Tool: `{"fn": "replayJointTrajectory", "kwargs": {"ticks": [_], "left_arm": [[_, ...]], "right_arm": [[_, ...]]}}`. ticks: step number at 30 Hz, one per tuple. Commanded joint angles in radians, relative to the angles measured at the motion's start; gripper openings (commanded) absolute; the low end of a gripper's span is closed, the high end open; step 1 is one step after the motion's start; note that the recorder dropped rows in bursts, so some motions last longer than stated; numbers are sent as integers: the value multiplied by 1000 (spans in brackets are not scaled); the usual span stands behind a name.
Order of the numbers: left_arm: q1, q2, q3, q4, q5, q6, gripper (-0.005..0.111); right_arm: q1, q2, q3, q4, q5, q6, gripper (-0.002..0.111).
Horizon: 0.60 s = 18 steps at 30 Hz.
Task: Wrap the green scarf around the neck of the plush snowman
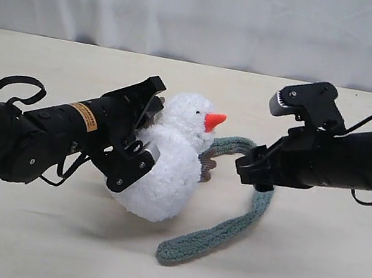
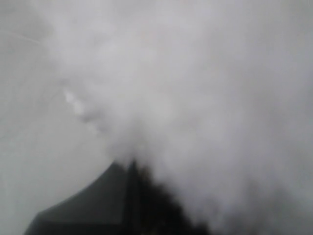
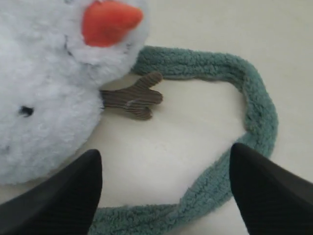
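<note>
Pale table (image 1: 306,273), white curtain (image 1: 207,14) behind, green scarf (image 1: 227,235) looped beside plush snowman (image 1: 165,178)

Pale beige tabletop (image 1: 320,276), white pleated curtain (image 1: 207,14) along its far edge.

No legible text — only an orange sticker (image 1: 84,116) on the left arm (image 1: 25,137), print too small

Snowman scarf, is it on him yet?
Not yet. Done: the left tool grips the plush snowman, and the green scarf reaches his neck on one side. In hand: the right tool hangs open over the scarf. To do: wrapping it round; most lies on the table.
</note>
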Motion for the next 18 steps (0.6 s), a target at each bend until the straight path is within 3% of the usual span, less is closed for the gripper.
{"fn": "replayJointTrajectory", "kwargs": {"ticks": [1, 6, 14, 18], "left_arm": [[-2, -6, -6, -13, -24, -16, 0], [-2, -6, -6, -13, -24, -16, 0], [-2, -6, -6, -13, -24, -18, 0], [-2, -6, -6, -17, -22, -18, 0]], "right_arm": [[-6, -4, 26, 11, -41, 168, 74], [-6, -7, -58, 11, 18, 278, 74], [-6, 86, -267, 11, 290, 418, 74], [0, 155, -312, 16, 319, 469, 74]]}}
